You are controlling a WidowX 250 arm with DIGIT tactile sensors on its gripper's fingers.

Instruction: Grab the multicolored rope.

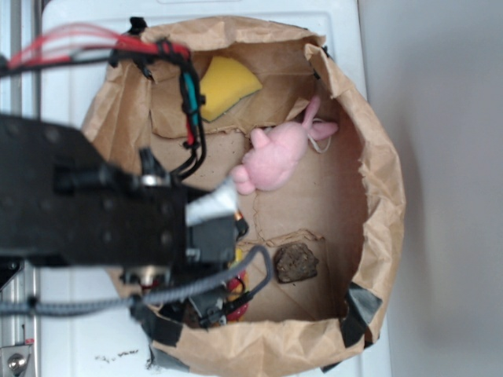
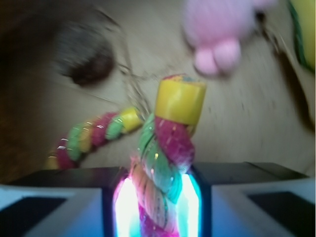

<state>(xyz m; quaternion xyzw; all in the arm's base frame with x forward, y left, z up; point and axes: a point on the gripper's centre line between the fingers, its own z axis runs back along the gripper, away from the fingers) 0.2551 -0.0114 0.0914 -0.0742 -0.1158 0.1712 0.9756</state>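
Arm: the black WidowX arm (image 1: 94, 196) reached in from the left edge of the exterior view and covered the lower left part of the paper bag, with red and black cables running over the bag's upper left rim.
Gripper: gripper (image 2: 157, 197) stood at the bottom edge of the wrist view, its two dark fingers (image 2: 89, 197) pressed narrowly on either side of the rope and lit by a bright glow between them.
Rope: the multicolored rope (image 2: 160, 148) sat clamped between those fingers, one yellow-capped end standing up above them; its other part curled away to the left and lay on the bag floor, ending in a second yellow tip. In the exterior view only a red and yellow bit (image 1: 236, 294) showed under the arm, near the bag's lower rim.
Bag: the brown paper bag (image 1: 377, 220) lay open with its walls rolled down, black tape at its lower right rim.
Dark lump: a brown, rough object (image 1: 296, 263) rested on the bag floor near the lower right; what it was could not be told.
Plush: a pink plush bunny (image 1: 277, 155) lay near the middle of the bag floor, apart from the rope.
Sponge: a yellow wedge-shaped piece (image 1: 226, 82) leaned at the bag's upper rim.
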